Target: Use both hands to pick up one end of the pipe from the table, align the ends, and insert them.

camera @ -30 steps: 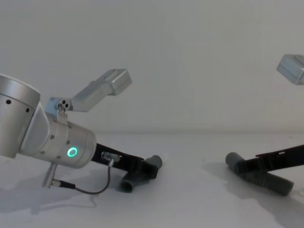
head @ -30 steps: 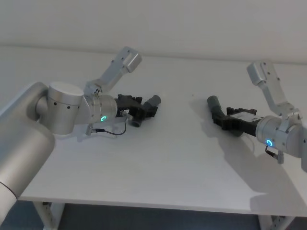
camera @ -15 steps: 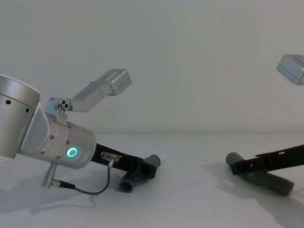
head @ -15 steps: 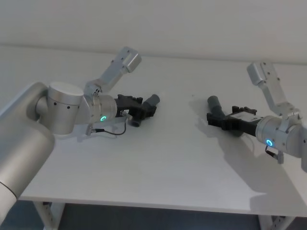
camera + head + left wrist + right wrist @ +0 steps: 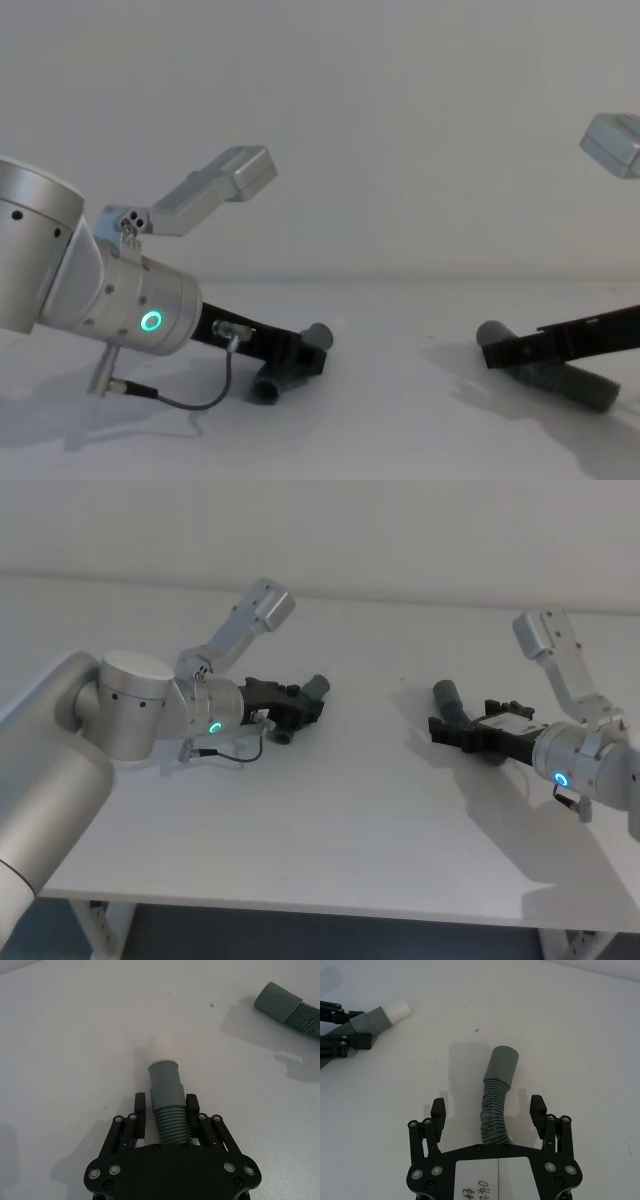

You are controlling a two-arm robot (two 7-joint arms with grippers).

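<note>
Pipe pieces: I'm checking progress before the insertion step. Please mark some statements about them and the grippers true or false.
1. The left gripper has its jaws closed on the short piece, at its ribbed section. True.
2. The right gripper is pinching the corrugated hose. False: its jaws stand open on either side, with gaps.
3. The whitish tip sits inside the cuff. False: the two pieces are well apart over the table.
4. The cuff extends beyond the right gripper's jaws. True.
</note>
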